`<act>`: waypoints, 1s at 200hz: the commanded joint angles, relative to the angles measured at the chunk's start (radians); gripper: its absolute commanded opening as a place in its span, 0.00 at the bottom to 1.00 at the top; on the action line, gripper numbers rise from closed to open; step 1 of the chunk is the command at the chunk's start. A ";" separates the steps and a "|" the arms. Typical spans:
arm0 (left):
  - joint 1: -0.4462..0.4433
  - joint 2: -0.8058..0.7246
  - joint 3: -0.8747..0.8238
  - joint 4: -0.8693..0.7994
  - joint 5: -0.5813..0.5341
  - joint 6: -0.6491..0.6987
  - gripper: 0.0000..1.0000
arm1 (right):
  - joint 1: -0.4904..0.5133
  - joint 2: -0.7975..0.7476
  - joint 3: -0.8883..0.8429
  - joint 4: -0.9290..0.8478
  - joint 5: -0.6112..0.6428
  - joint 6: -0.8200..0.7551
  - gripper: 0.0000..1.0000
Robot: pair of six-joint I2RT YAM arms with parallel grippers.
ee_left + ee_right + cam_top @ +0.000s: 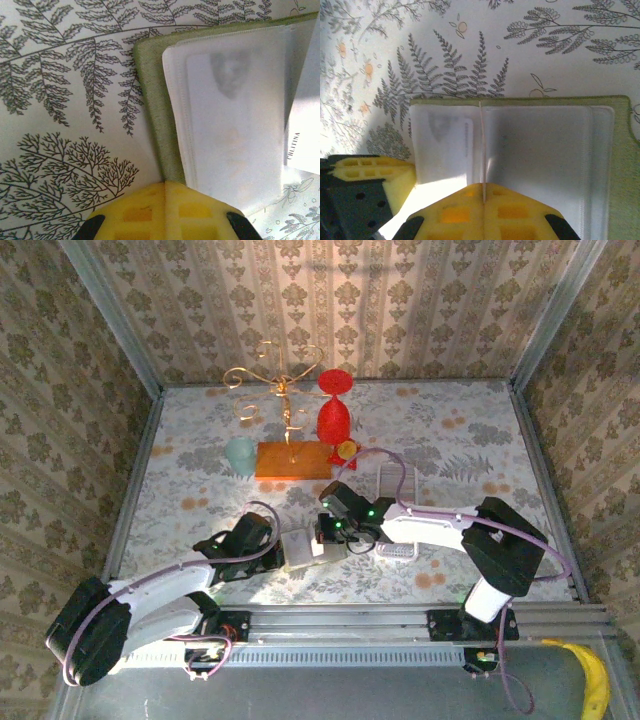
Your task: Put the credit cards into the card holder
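Observation:
The card holder [303, 546] lies open on the table, with a green cover [154, 95] and clear sleeves [545, 150]. My left gripper [276, 544] [166, 189] is shut on the cover's left edge. My right gripper [331, 531] [484, 191] is shut on a whitish credit card [481, 142], seen edge-on and standing upright over the holder's middle fold. The same card shows at the right of the left wrist view as a white face [306, 100] with small print. Another card with a faint portrait [445, 137] [227, 75] sits inside a sleeve.
At the back stand a gold wire stand on an orange base [291, 461], a red goblet [335, 416] and a pale teal cup [240, 454]. A white wire rack [397, 483] is right of the right gripper. A banana [597, 680] lies off the table, bottom right.

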 commanded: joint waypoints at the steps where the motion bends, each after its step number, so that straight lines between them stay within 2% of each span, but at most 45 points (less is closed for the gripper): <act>1: 0.005 -0.011 -0.008 -0.029 -0.011 0.013 0.00 | 0.002 0.002 -0.024 0.084 -0.024 0.055 0.00; 100: 0.005 -0.063 0.004 -0.072 -0.036 0.013 0.00 | 0.003 -0.005 -0.056 0.110 -0.015 0.078 0.00; 164: 0.012 -0.146 0.012 -0.092 -0.048 -0.004 0.00 | 0.003 -0.013 -0.088 0.168 -0.078 0.118 0.00; 200: 0.013 -0.152 0.005 -0.038 -0.042 -0.029 0.00 | 0.003 -0.012 -0.098 0.190 -0.117 0.138 0.00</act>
